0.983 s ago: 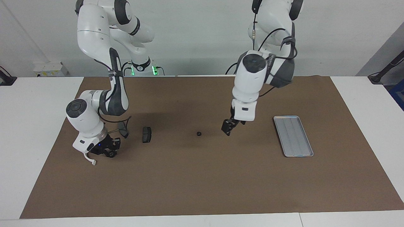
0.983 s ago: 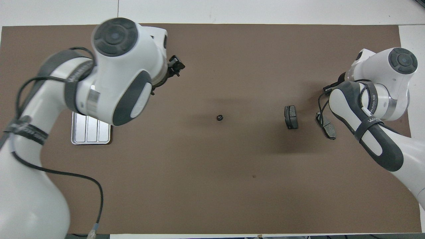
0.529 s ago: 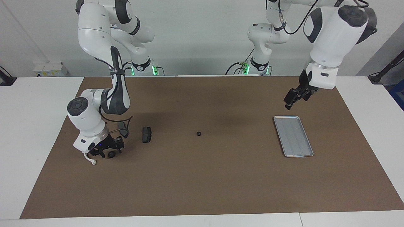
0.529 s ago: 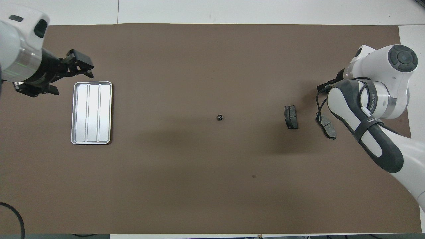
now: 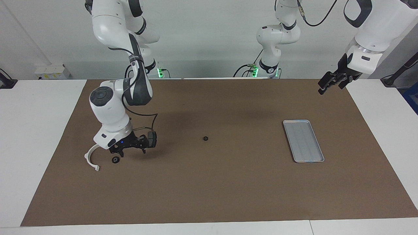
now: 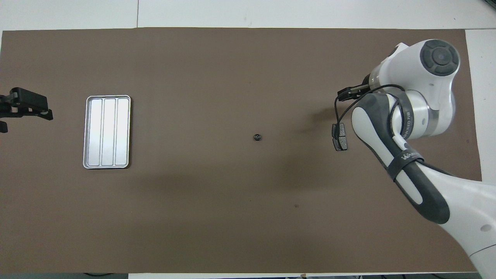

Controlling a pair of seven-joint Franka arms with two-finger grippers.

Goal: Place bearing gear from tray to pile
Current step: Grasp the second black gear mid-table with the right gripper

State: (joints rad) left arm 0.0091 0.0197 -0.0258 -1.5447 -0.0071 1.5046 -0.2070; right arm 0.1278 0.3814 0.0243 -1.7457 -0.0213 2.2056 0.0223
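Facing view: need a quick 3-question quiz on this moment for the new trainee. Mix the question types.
1. True or false: nothing lies on the tray.
2. The gear at the right arm's end of the table lies: A) beside the white bracket; B) on the tray; C) on top of another gear.
3. How many gears lie on the mat?

Key: 1 true. 2 A. 3 two; the second gear sits mid-mat.

Arms: glossy white shells, dark grey joint caps, black cables, green base lights; black grippers.
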